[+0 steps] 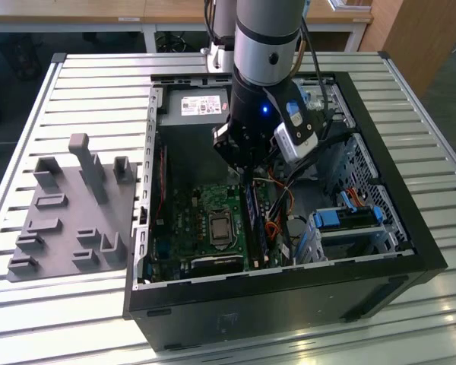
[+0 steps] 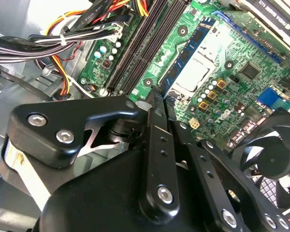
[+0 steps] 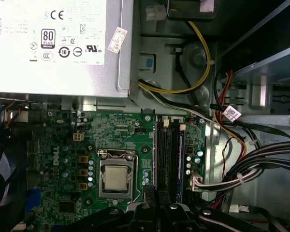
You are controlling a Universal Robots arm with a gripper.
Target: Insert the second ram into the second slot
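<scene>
From my console I count one open black metal computer case [image 1: 289, 304], with one grey moulded plastic fixture plate [image 1: 64, 247] at its nine o'clock in the exterior view. Inside I count:

- one green motherboard [image 3: 121, 130]
- one square silver processor chip [image 3: 115, 178]
- one grey metal power-supply box with a white label [image 3: 48, 72]
- one round black fan [image 2: 273, 154]
- two thin blue circuit-board sticks [image 1: 252, 217], standing at the processor's three o'clock

Over it all are one silver-and-black robot arm [image 1: 267, 38] and one black gripper [image 2: 154, 99]. I cannot count the long black memory slots [image 2: 135, 53] for sure.
</scene>
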